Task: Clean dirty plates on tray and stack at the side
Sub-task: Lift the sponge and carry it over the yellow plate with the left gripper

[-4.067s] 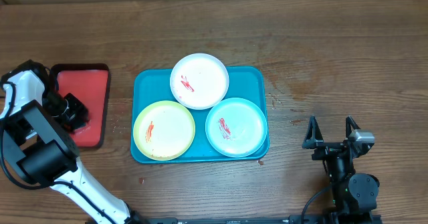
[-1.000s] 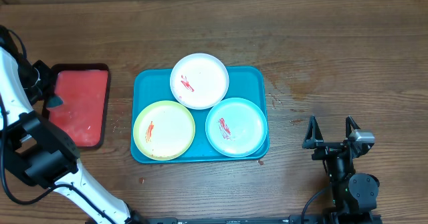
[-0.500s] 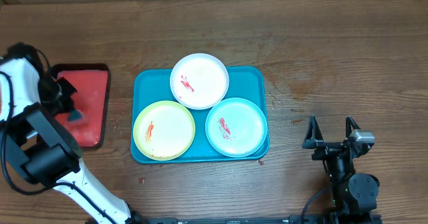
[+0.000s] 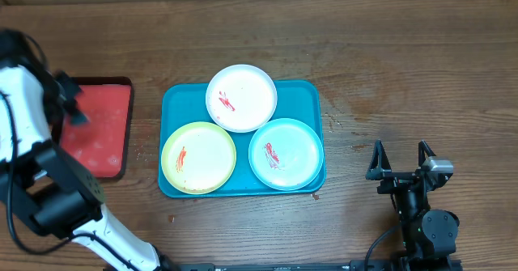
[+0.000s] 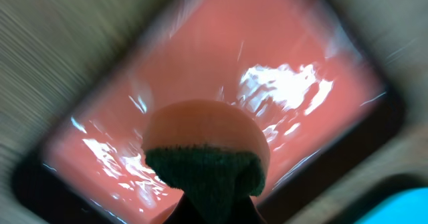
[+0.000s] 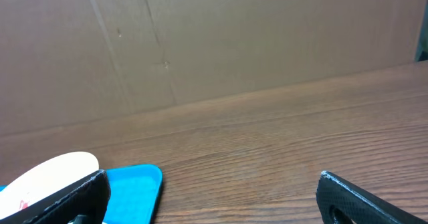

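The teal-blue tray (image 4: 180, 103) holds three plates: a white plate (image 4: 241, 98) at the top, a yellow-green plate (image 4: 198, 158) at lower left and a mint-teal plate (image 4: 285, 154) at lower right. Each has a red sauce smear. My left gripper (image 4: 71, 101) is shut on the dark sponge (image 5: 206, 170) and holds it above the red tray (image 4: 97, 133), to the left of the teal tray. My right gripper (image 4: 400, 159) is open and empty, to the right of the tray. The right wrist view shows the tray's corner (image 6: 137, 187) and the white plate's edge (image 6: 53, 172).
The red dark-rimmed tray (image 5: 267, 63) is wet and glossy in the left wrist view. A cardboard wall (image 6: 200, 37) stands behind the wooden table (image 4: 388, 61).
My left gripper has lifted the sponge off the red tray and moved it up toward the tray's far left part. The right arm and the plates have not moved.
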Action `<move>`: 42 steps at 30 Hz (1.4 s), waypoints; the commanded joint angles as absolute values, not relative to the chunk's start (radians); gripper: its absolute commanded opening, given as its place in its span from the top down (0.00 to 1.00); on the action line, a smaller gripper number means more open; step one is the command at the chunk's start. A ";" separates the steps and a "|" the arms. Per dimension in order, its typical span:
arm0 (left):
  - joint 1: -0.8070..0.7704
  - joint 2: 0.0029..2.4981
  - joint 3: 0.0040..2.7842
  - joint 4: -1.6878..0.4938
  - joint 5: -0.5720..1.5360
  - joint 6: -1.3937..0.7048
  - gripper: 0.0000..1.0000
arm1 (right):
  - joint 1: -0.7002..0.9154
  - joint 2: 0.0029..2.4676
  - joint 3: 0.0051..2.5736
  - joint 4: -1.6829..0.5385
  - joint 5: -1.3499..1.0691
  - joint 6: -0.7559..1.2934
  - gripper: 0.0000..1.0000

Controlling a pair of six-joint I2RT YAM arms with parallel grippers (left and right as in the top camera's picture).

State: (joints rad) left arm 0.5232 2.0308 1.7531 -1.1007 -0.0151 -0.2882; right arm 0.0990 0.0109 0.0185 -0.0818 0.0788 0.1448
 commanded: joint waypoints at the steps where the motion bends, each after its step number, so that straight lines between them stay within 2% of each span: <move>1: 0.522 2.051 1.705 -1.114 -0.004 -0.291 0.96 | 0.104 0.003 0.008 -0.077 0.085 0.141 0.00; 9: 0.539 1.945 2.056 -1.358 0.024 -0.234 0.96 | 0.104 0.003 0.008 -0.077 0.085 0.141 0.00; 12: 0.523 1.936 1.966 -1.303 -0.055 -0.224 0.96 | 0.104 0.003 0.008 -0.077 0.085 0.141 0.00; 17: 0.523 2.021 1.686 -1.087 -0.051 -0.224 0.96 | 0.104 0.003 0.008 -0.077 0.085 0.141 0.00; 20: 0.530 2.077 1.680 -1.111 -0.039 -0.224 0.96 | 0.104 0.003 0.008 -0.077 0.085 0.141 0.00; 29: 0.555 1.949 2.074 -1.414 0.041 -0.224 0.96 | 0.104 0.003 0.008 -0.077 0.085 0.141 0.00; 37: 0.462 1.801 2.089 -1.546 0.199 -0.224 0.96 | 0.104 0.003 0.008 -0.077 0.085 0.141 0.00; 42: 0.312 1.811 1.985 -1.603 0.218 -0.156 0.96 | 0.104 0.003 0.008 -0.077 0.085 0.141 0.00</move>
State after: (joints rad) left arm 0.3893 1.7691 2.0590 -1.5963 0.1669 -0.2169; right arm 0.0990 0.0109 0.0185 -0.0826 0.0788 0.1448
